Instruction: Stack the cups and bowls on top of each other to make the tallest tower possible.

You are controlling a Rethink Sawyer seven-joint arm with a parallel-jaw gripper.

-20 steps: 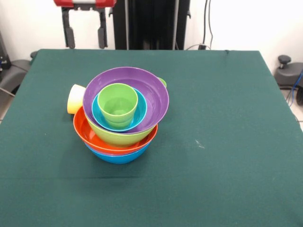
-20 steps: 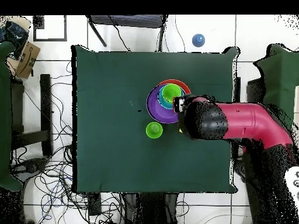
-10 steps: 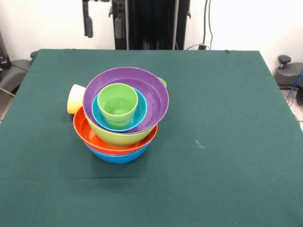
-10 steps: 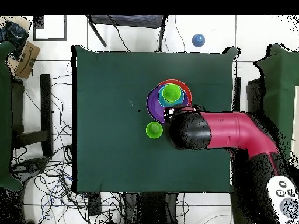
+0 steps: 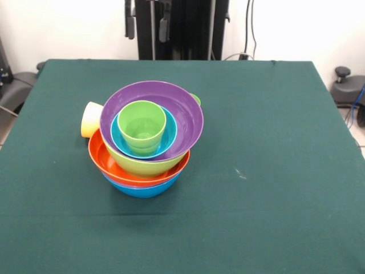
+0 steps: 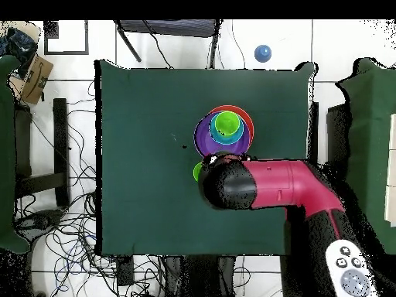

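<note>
The tower [image 5: 145, 140] stands left of the table's middle. From the bottom it is a blue bowl [image 5: 142, 189], an orange bowl [image 5: 108, 162], a lime green bowl [image 5: 134, 162], a purple bowl [image 5: 185, 117], a small cyan bowl [image 5: 121, 141] and a light green cup [image 5: 142, 127] upright on top. A pale yellow cup [image 5: 89, 119] lies on its side against the tower's left. My gripper [image 5: 147, 23] hangs open and empty high above the table, close by the tower's far side. In the overhead view the tower [image 6: 224, 130] shows beside my arm [image 6: 263, 186]; the arm hides the gripper.
A small green round thing [image 6: 196, 172] shows partly under my arm in the overhead view; a green edge [image 5: 197, 99] peeks from behind the purple bowl. The green table [image 5: 274, 171] is bare to the right and front of the tower.
My gripper has moved to the right along the top edge in the front view. In the overhead view the arm has swung left over the small green thing. The tower has not moved.
</note>
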